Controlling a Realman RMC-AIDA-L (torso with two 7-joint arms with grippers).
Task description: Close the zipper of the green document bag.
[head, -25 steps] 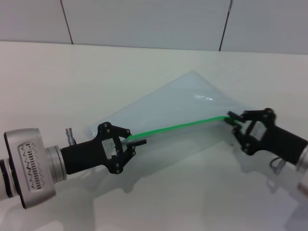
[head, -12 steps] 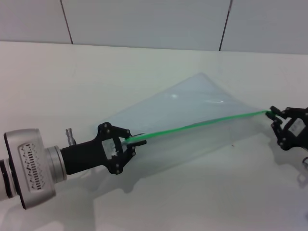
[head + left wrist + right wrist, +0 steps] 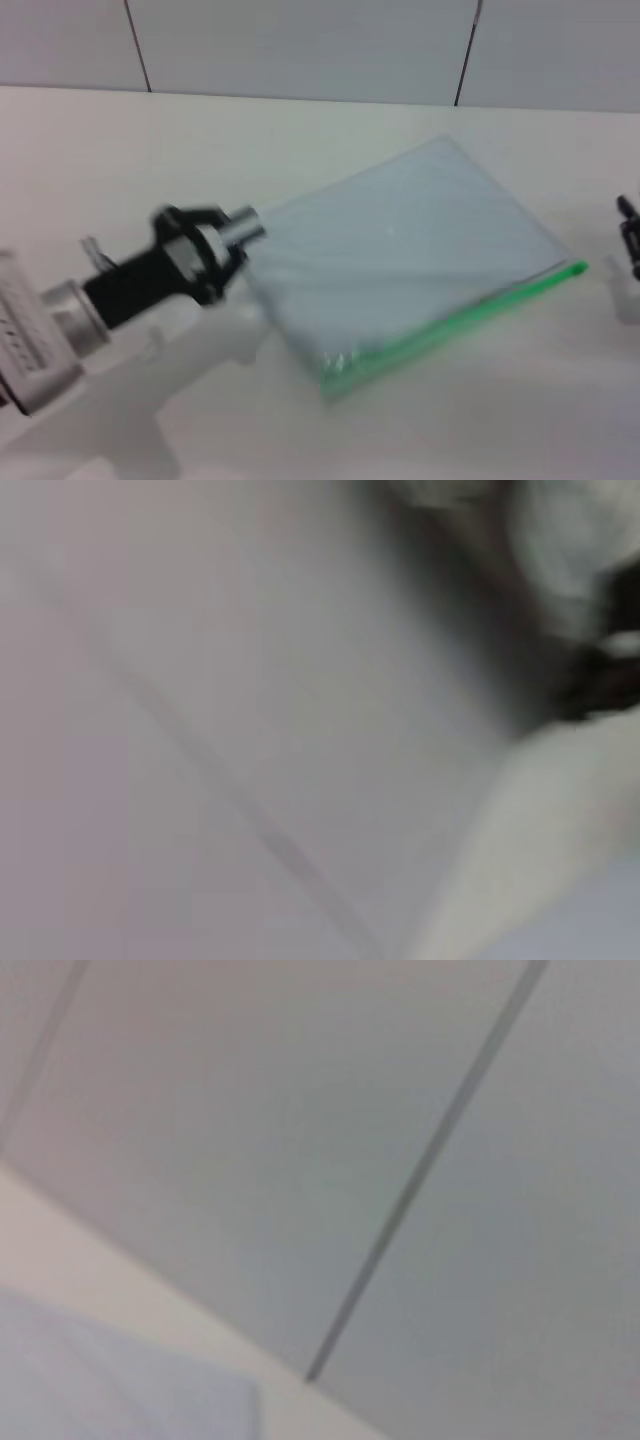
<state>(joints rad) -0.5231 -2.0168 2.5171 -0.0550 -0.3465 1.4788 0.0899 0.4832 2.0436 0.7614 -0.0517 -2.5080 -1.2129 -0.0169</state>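
Note:
The green document bag (image 3: 400,250) lies flat on the white table, a pale blue-grey pouch. Its bright green zipper (image 3: 470,312) runs along the long edge nearest me, from the near corner out to the right corner. I cannot make out the slider. My left gripper (image 3: 225,240) is beside the bag's left corner, turned and blurred by motion. Whether it touches the bag is unclear. My right gripper (image 3: 630,235) shows only as a dark sliver at the right border, apart from the zipper's right end. In the right wrist view a pale corner of the bag (image 3: 100,1390) shows.
The white table (image 3: 330,130) stretches back to a tiled wall (image 3: 300,40) with dark seams. The left wrist view is a blur of grey wall (image 3: 200,680). The right wrist view faces the tiled wall (image 3: 250,1110).
The bag hung between both grippers with the zipper stretched taut; now it lies flat on the table. The left gripper has swung left and turned. The right gripper has pulled away to the right.

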